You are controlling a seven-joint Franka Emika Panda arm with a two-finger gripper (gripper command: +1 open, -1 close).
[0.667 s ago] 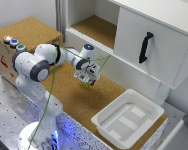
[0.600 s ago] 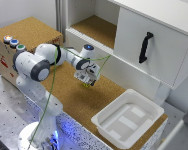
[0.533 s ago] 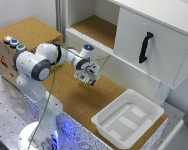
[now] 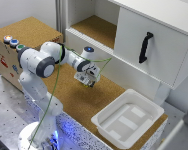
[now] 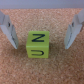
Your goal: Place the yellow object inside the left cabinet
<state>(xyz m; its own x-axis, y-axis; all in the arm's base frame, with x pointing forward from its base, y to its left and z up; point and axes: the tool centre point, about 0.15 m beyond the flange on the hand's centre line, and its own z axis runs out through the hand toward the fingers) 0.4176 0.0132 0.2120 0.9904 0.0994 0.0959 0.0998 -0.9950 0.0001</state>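
While my jaws (image 5: 42, 30) stand parted, one finger (image 5: 9, 31) on each side of the gap and nothing held between them, the yellow object (image 5: 38, 44) lies on the cork tabletop (image 5: 42, 70) in the space between the two fingers, touching neither in the wrist view. It appears there as a yellow-green cube with dark letter-like marks on its upper and front faces (an "N" or "Z" above, a "U" below; the blur prevents a firm reading). From the exterior view, my arm (image 4: 41, 62) reaches from its base at that view's lower left across the tabletop (image 4: 79, 102), and the gripper (image 4: 89, 80) hangs low over the cork, near the front of the white cabinet unit; the cube itself is partly hidden beneath the gripper in this view. Behind the gripper, the left cabinet (image 4: 96, 27) stands open, a doorless white compartment with a cork floor. To the exterior view's right of it is a closed door with a black handle (image 4: 145, 47). A white tray (image 4: 128, 118) sits on the tabletop toward that view's lower right, well apart from the gripper. A cork-topped box with coloured buttons (image 4: 14, 42) stands at the exterior view's left.
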